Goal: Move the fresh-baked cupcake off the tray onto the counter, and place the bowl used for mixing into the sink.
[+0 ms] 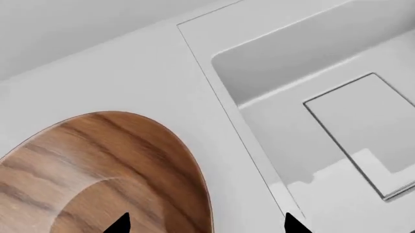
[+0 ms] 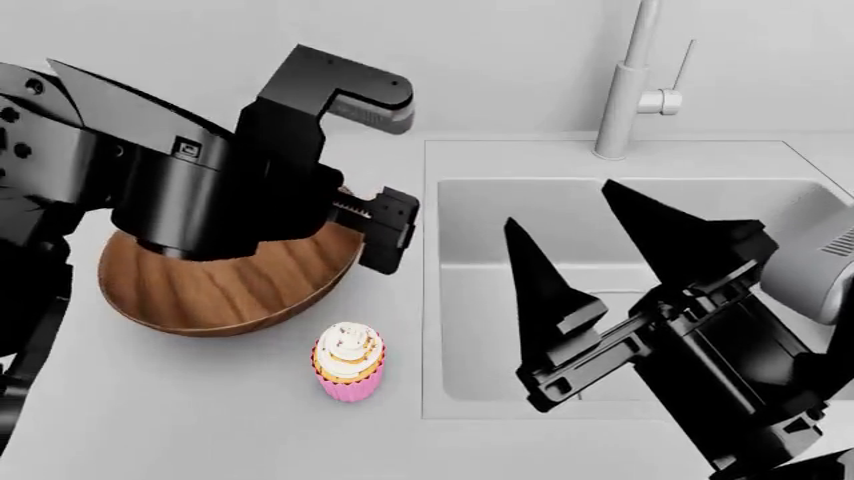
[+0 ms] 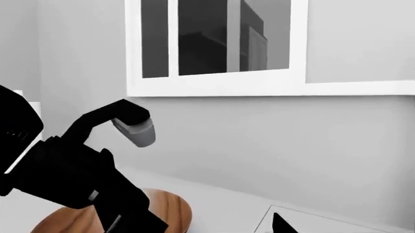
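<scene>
The cupcake (image 2: 348, 361) stood upright on the tabletop (image 2: 200, 410), just near of the bowl (image 2: 220, 285) and a little left of the sink (image 2: 534, 215); whether it touched the bowl could not be told. The bowl rested on the tabletop left of the sink, close to its edge. The left gripper (image 2: 380, 225) hung over the bowl's right side, and the left wrist view showed its two dark fingers (image 1: 120, 224) set wide apart, one over the bowl (image 1: 97, 174) and the other toward the sink (image 1: 324, 121), closed on nothing. The right gripper (image 2: 587, 250) hovered above the sink, its fingers (image 2: 534, 270) spread wide and holding nothing. The faucet (image 2: 627, 80) rose at the far edge of the sink. The right wrist view caught the left arm (image 3: 71, 170), the bowl (image 3: 165, 208) and a window (image 3: 214, 43) on the far wall.
</scene>
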Available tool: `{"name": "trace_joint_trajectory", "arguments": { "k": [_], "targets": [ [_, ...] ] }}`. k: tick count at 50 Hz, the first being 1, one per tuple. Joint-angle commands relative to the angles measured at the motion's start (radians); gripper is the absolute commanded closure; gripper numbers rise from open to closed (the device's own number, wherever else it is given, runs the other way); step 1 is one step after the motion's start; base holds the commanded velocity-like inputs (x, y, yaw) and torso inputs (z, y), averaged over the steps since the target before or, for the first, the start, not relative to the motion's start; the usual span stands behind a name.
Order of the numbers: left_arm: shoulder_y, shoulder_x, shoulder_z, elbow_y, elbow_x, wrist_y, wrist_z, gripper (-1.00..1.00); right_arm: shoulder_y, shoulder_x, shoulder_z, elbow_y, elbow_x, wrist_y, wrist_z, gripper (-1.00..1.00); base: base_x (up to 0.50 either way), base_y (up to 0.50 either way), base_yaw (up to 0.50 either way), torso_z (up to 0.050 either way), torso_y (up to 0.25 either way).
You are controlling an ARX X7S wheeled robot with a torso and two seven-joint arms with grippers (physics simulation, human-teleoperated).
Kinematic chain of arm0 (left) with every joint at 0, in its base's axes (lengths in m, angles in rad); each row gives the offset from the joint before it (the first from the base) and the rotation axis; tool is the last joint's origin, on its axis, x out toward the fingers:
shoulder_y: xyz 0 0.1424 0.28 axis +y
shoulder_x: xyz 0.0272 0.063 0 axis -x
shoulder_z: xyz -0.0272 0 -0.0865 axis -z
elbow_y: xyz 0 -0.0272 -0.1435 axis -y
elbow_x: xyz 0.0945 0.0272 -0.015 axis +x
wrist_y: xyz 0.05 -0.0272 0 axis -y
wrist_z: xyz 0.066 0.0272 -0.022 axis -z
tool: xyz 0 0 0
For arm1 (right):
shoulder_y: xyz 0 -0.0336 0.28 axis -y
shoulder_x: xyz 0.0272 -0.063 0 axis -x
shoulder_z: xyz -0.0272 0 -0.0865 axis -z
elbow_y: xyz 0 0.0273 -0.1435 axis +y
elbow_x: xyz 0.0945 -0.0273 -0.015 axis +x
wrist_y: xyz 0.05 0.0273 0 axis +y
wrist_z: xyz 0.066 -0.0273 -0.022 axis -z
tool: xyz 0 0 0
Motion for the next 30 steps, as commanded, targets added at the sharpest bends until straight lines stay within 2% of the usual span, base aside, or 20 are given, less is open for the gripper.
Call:
{"name": "trace_joint_trajectory", "arguments": {
  "k": [1, 12, 30],
  "targets": [
    [-0.032, 0.020, 0.073, -0.072, -0.026, -0.017, -0.048, -1.00, -0.041, -0.014, 0.008, 0.012, -0.035, -0.034, -0.040, -1.00, 0.00, 0.00, 0.00, 0.000, 0.000],
    [-0.013, 0.043, 0.099, -0.099, 0.001, -0.015, -0.015, -1.00, -0.068, -0.017, 0.016, 0.022, -0.054, -0.056, -0.063, -1.00, 0.00, 0.00, 0.00, 0.000, 0.000],
    [-0.012, 0.081, 0.127, -0.159, 0.193, -0.001, 0.156, -1.00, -0.113, -0.024, 0.025, 0.035, -0.089, -0.087, -0.088, -1.00, 0.00, 0.00, 0.00, 0.000, 0.000]
  ]
}}
